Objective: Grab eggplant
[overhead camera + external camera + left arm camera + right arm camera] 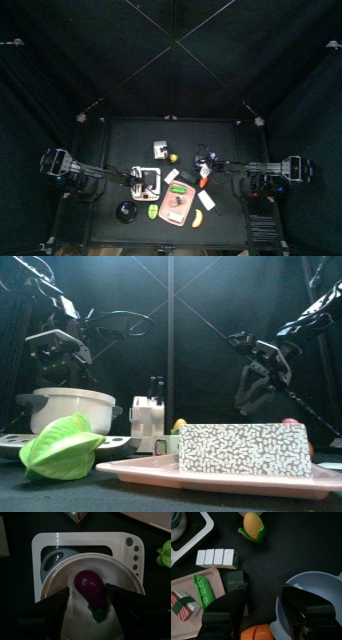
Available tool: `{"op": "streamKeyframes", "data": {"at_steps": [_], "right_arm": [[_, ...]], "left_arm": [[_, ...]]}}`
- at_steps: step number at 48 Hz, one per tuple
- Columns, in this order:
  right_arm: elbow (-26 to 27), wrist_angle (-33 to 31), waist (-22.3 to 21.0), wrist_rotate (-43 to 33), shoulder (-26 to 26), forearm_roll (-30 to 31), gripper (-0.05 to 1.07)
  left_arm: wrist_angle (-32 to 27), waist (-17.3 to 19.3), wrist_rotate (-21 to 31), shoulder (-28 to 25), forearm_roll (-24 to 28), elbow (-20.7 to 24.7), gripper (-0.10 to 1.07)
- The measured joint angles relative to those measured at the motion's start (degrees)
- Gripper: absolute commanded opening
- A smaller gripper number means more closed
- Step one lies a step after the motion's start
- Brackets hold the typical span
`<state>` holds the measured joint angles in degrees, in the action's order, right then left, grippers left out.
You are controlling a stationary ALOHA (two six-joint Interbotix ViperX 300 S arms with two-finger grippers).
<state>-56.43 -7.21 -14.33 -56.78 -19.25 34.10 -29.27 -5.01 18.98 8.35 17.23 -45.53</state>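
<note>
A dark purple eggplant (91, 588) with a green stem lies in a white bowl (63, 572) that sits on a white scale-like device (80, 539). My left gripper (89, 592) is open, with one jaw on each side of the eggplant; I cannot tell if they touch it. In the top view the left gripper (140, 180) hangs over that white device (144, 181); the eggplant is hidden there. My right gripper (261, 594) is open and empty above the table, near a grey-blue bowl (314, 592). In the front view the white bowl (67, 406) hides the eggplant.
A pink tray (188, 587) holds a green pea pod and a sushi piece (181, 604). A corn cob (252, 526), white blocks (218, 558), a dark box (236, 579) and an orange thing (258, 633) lie nearby. A green leafy toy (60, 446) and a speckled box (245, 449) stand in front.
</note>
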Motion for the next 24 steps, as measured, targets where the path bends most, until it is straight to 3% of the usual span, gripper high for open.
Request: {"op": "streamKeyframes", "data": {"at_steps": [12, 24], "right_arm": [[0.0, 0.0, 0.0, -0.1, 0.0, 0.0, 0.83], [0.0, 0.0, 0.0, 0.0, 0.2, 0.0, 0.83]], "left_arm": [[0.3, 2.5, 0.0, -0.1, 1.3, 0.4, 0.79], [1.7, 4.2, 0.0, -0.3, 3.2, 1.1, 0.78]]}}
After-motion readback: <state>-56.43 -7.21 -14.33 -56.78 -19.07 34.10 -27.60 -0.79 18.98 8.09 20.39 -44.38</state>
